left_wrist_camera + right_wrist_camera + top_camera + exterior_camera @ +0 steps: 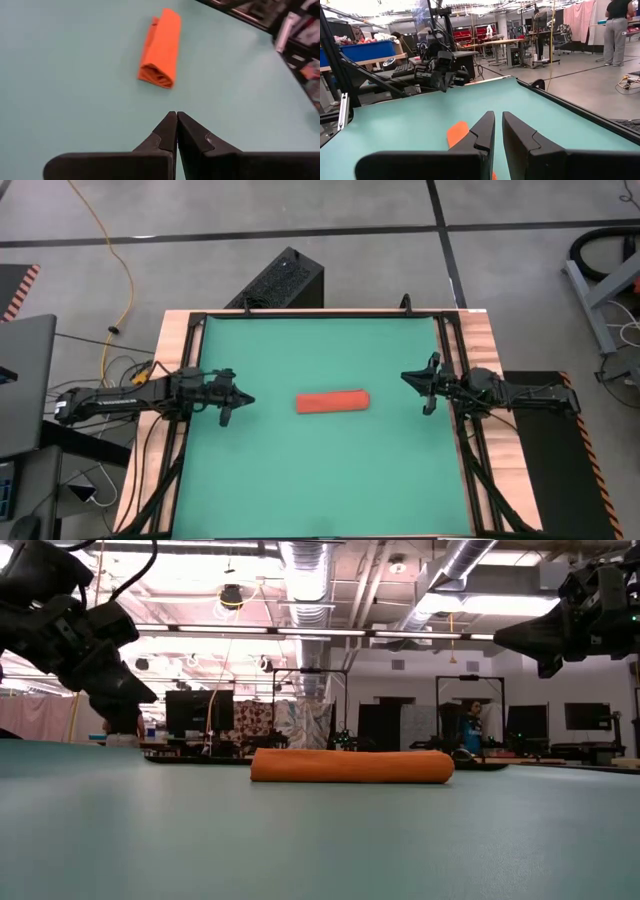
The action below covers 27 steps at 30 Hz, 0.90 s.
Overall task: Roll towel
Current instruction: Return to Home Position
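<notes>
Now rolled towel (pixel 333 402) lies midway between left pincer (pixel 240 402) and right pincer (pixel 413 382).

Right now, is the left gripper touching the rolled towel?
Apart. The high view shows bare green mat between the left gripper and the towel; the left wrist view shows the same gap.
</notes>
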Motion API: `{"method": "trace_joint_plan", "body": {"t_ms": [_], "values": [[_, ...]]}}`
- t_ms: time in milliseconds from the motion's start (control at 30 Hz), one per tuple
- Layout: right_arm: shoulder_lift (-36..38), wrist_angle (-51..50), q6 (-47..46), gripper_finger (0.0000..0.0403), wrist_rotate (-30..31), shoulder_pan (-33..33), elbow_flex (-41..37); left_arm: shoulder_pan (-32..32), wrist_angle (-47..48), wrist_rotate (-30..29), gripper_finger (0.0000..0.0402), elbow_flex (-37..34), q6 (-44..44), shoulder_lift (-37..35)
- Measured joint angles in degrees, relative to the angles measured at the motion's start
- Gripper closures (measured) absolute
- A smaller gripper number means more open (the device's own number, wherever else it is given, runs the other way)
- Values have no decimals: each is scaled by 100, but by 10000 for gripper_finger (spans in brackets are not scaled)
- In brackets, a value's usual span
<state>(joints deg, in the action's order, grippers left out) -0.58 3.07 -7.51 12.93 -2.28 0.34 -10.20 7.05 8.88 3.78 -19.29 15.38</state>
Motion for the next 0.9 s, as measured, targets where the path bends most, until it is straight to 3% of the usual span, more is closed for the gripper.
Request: {"method": "trace_joint_plan", "body": {"t_ms": [267, 500, 800, 900], "values": [[0, -4, -2, 345, 0, 0, -2, 0, 139, -633, 401, 14, 0, 0], [0, -7, -2, 345, 0, 0, -4, 32, 162, -817, 401, 14, 0, -23], [0, -7, -2, 345, 0, 0, -4, 46, 170, -830, 402, 14, 0, -1537], [-2, -9, -3, 345, -2, 0, -4, 46, 92, -826, 401, 15, 1, -1501]]}}
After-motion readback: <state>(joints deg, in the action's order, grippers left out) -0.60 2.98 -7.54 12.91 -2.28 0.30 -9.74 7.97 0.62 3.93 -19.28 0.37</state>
